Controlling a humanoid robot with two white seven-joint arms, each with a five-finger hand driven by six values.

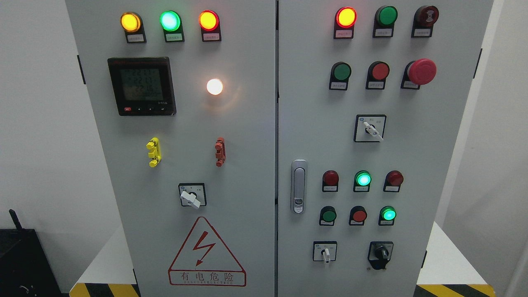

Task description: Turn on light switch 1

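On the left door of the grey cabinet [231, 165], below the meter and between the warning triangle and the two coloured clips, sits a small rotary switch [192, 196] with a white knob that points down and to the right. Which control the task calls "light switch 1" is not settled by the labels, which are too small to read; this knob is one candidate, and the white-handled selector [326, 252] low on the right door is another. Above and to the right of the left knob, a round white lamp [214, 86] glows brightly. That would fit a light already switched on, though whether that lamp belongs to the task's switch cannot be told. Neither robot hand is in view, so whether their fingers are spread or curled cannot be judged, and no arm enters from the bottom edge. The scene therefore fits either a stage before any reach or one after the hand has drawn back from a finished turn. If a turn is still owed, it would call for pinching a short knob and rotating it without touching the neighbouring yellow clip [153, 152] or red clip [220, 151].
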